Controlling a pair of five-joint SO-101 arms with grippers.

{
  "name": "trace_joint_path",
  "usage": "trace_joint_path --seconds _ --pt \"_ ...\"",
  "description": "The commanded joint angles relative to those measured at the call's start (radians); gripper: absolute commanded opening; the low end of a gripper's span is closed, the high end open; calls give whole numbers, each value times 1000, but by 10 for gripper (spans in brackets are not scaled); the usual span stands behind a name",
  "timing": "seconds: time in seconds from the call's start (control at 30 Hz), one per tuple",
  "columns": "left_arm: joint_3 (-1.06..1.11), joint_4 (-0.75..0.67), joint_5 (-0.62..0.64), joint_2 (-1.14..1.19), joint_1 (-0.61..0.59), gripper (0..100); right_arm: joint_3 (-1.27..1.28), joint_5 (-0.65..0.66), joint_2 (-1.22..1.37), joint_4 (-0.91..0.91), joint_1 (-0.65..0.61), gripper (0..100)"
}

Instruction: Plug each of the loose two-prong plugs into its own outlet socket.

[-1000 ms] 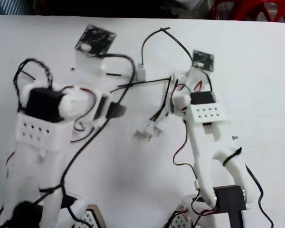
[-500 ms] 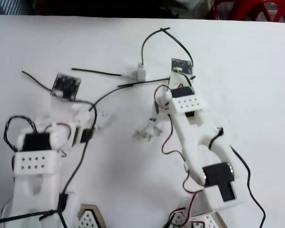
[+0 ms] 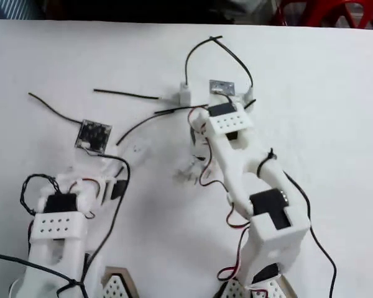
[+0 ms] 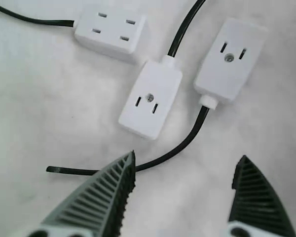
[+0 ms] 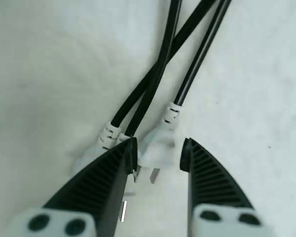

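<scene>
Two moves: left fingers (image 4: pixel 103 197) spread, withdrawn; right fingers (image 5: pixel 101 187) spread, now straddling plug (image 5: pixel 156 148).

The right end effector (image 5: pixel 159 143) partly hides the plugs (image 5: pixel 160 132); their cords (image 5: pixel 187 29) run off frame.

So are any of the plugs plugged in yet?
No, none. The white sockets under the open left gripper all have empty slots. In hand: the right gripper is open around one white plug on the table, not squeezing it. Left to do: grab that plug, push it into a socket, then do the same with the other plugs beside it.
</scene>
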Motion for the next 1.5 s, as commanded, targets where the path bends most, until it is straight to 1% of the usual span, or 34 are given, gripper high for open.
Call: trace_joint_path --seconds 0.0,0.27,0.4,0.5,0.6,0.7,0.8,0.9,0.97,1.17,1.33,1.47 --pt "2 -25 -6 -28 -8 309 -41 -25 10 -1 -12 148" --pt "3 -25 -6 -25 -10 308 -38 -21 59 18 -1 148" --pt "3 -23 -6 -25 -10 307 -43 -20 58 44 25 146" --pt "3 -23 -6 -24 -10 307 -43 -9 65 39 35 104" --pt "5 -23 -6 -24 -10 307 -43 55 62 44 42 57" --pt "5 -23 -6 -24 -10 306 -44 107 53 44 82 27" --pt "5 -23 -6 -24 -10 306 -63 170 36 67 91 54" --pt "5 -23 -6 -24 -10 306 -94 176 -4 143 76 115" --pt "5 -23 -6 -24 -10 306 -98 176 -36 173 62 135" --pt "5 -23 -6 -24 -10 306 -97 178 -54 173 22 118" --pt "5 -23 -6 -24 -10 306 -97 178 -50 173 24 119" --pt "5 -23 -6 -24 -10 306 -97 178 25 133 27 119"
